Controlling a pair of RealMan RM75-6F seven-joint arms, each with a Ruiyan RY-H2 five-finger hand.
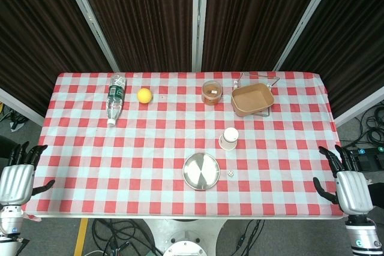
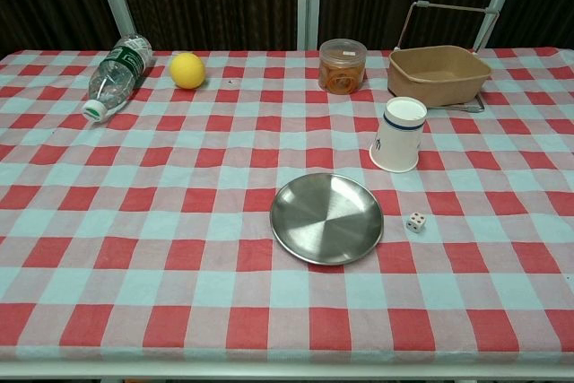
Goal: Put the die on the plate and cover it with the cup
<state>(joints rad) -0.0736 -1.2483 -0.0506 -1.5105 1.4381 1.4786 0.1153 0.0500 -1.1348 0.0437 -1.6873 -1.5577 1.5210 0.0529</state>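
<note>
Die [image 2: 415, 221] sits just right of plate [image 2: 327, 218], cup [image 2: 398, 135] upside down behind; left hand [image 1: 17, 178] and right hand [image 1: 346, 182] wide, empty, parked at frame's lower corners.

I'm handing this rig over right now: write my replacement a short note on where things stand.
Left hand and right hand: both open, holding nothing, at the table's near corners.
Small white die: on the cloth just right of the round steel plate, not on it.
White paper cup: upside down behind the die, rim down.
Done: nothing.
Left: put the die on the plate, set the cup over it.
</note>
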